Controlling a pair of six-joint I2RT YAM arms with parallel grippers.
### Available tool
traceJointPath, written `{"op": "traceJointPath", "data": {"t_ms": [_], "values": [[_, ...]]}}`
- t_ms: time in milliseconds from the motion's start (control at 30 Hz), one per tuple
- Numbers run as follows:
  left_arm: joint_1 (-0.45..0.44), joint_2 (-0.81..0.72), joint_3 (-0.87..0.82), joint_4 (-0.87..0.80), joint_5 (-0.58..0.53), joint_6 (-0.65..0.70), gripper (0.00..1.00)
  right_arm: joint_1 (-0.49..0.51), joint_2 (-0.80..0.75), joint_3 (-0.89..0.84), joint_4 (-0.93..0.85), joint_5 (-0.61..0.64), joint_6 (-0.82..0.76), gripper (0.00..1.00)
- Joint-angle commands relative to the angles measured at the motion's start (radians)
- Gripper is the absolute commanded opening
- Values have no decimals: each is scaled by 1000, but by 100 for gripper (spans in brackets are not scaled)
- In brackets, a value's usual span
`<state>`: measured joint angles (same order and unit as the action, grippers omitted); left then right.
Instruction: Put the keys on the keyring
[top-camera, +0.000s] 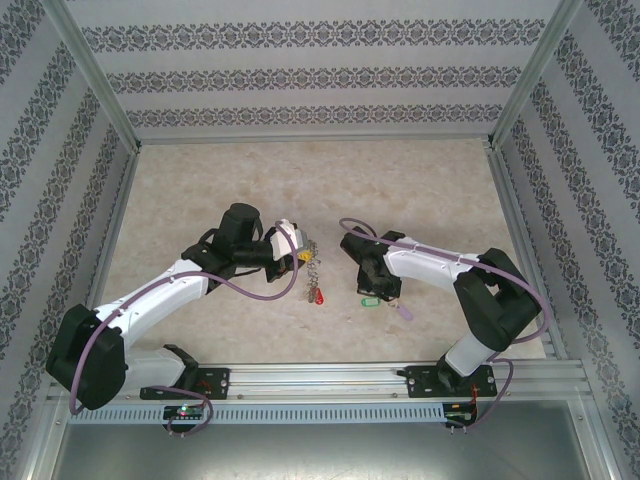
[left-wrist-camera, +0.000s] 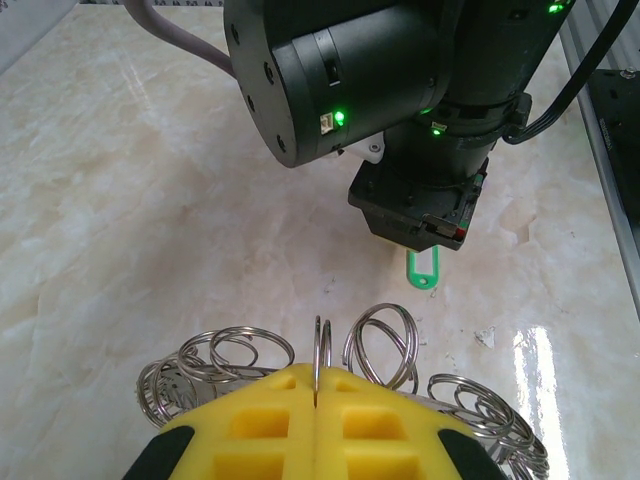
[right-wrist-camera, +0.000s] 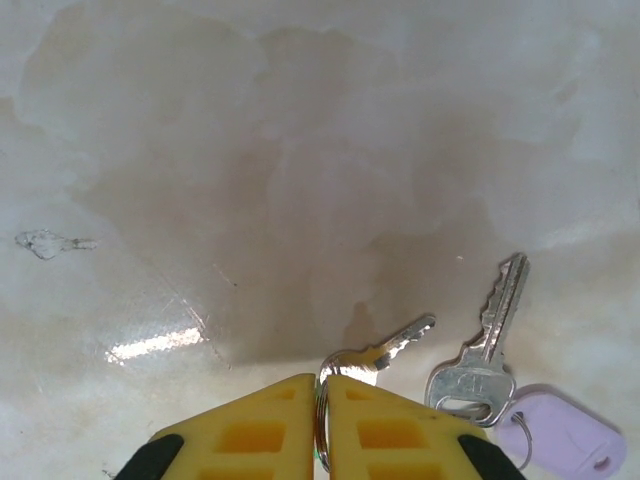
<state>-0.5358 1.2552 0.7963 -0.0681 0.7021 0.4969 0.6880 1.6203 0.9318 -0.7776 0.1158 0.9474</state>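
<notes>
My left gripper (top-camera: 298, 254) (left-wrist-camera: 316, 372) is shut on one upright wire loop of the keyring (left-wrist-camera: 385, 345). The ring's other loops fan out on both sides of the yellow fingers. In the top view the keyring (top-camera: 311, 264) hangs from that gripper, with the red-tagged key (top-camera: 318, 296) below it. My right gripper (top-camera: 385, 291) (right-wrist-camera: 322, 378) is shut on the small split ring of the green-tagged key (right-wrist-camera: 402, 341), low over the table. Its green tag (top-camera: 370, 300) (left-wrist-camera: 423, 268) shows under the right hand. The lilac-tagged key (right-wrist-camera: 487, 345) lies flat just to the right, tag (right-wrist-camera: 562, 438) attached.
The two grippers are near the middle of the marble table (top-camera: 300, 180). Metal frame posts (top-camera: 100, 90) and patterned walls stand around the table. A rail (top-camera: 330, 378) runs along the near edge.
</notes>
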Motion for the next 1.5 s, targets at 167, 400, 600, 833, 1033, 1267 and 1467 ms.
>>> {"op": "traceJointPath", "data": {"t_ms": [167, 400, 600, 833, 1033, 1267, 1467], "values": [[-12, -19, 9, -4, 22, 14, 0, 19, -20, 12, -38, 41, -22, 6], [-11, -9, 12, -2, 22, 15, 0, 16, -51, -7, 86, 14, -163, 8], [-12, -6, 20, -8, 29, 15, 0, -4, 4, 7, 128, 35, -250, 12], [-12, -18, 9, -2, 21, 10, 0, -16, 25, 8, 123, 14, -262, 18], [-11, -18, 7, -4, 22, 12, 0, -15, 6, 9, 111, 4, -253, 22], [-12, -10, 11, -2, 27, 13, 0, -13, 7, 14, 91, -7, -236, 18], [-11, -10, 11, -3, 26, 12, 0, -13, -2, 10, 80, 0, -230, 16]]}}
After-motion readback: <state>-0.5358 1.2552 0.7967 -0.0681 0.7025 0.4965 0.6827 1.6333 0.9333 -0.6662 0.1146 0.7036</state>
